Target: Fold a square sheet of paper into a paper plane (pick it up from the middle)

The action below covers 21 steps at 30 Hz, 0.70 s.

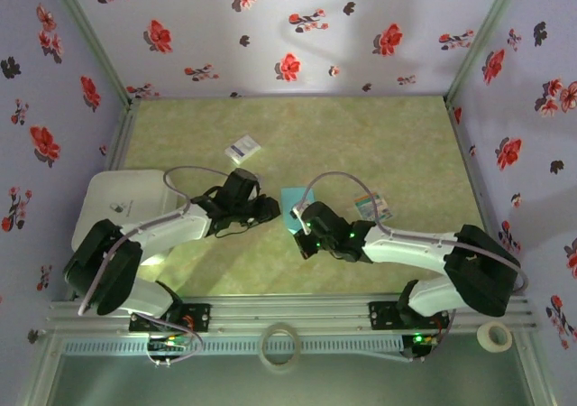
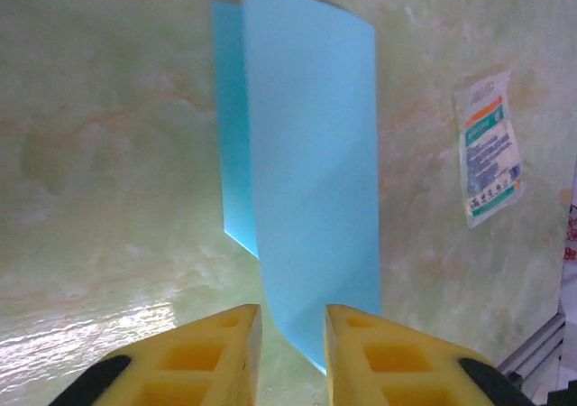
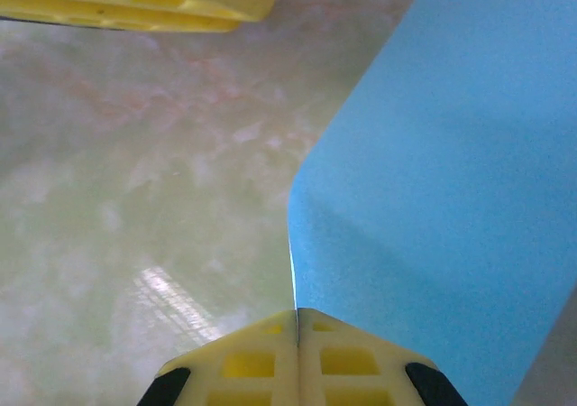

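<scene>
Paper sheet [image 3: 433, 198], near edge hidden between closed right jaws

Diffuse, moderately bright illumination, top external view soft and slightly hazy, specular glare patches on glossy counter [image 2: 108, 325] in both wrist views, faint shadow gradient across square sheet of paper [image 2: 306, 180].

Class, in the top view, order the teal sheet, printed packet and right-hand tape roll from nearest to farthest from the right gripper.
1. Teal sheet: pinched in the right gripper, mid-table.
2. Printed packet: on the table to its right.
3. Tape roll: near right corner, by the rail.
</scene>
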Tool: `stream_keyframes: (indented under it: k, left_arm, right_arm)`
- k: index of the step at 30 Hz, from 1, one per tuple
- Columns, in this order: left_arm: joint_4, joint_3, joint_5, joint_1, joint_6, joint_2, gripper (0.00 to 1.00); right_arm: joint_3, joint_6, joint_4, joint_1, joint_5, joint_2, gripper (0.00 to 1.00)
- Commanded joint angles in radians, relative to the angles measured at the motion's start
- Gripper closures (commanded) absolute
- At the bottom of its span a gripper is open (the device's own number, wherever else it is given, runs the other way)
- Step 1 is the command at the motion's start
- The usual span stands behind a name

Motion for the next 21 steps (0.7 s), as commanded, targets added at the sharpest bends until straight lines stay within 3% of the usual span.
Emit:
stream_keyframes:
  k: [1, 6, 12, 21]
  left_arm:
    - [-0.045, 0.022, -0.022, 0.011, 0.029, -0.022, 0.80]
    - [-0.038, 0.040, -0.003, 0.019, 0.027, -0.027, 0.84]
    - [-0.023, 0.065, 0.024, 0.036, 0.038, -0.006, 0.85]
    - [0.020, 0.176, 0.164, 0.054, 0.067, 0.164, 0.90]
  right_arm:
    - [0.033, 0.072, -0.035, -0.022, -0.144, 0.009, 1.00]
    - [0.038, 0.118, -0.031, -0.054, -0.259, 0.024, 1.00]
    - [-0.001, 0.138, 0.022, -0.081, -0.308, 0.017, 1.00]
    - [-0.038, 0.154, 0.087, -0.121, -0.360, 0.029, 1.00]
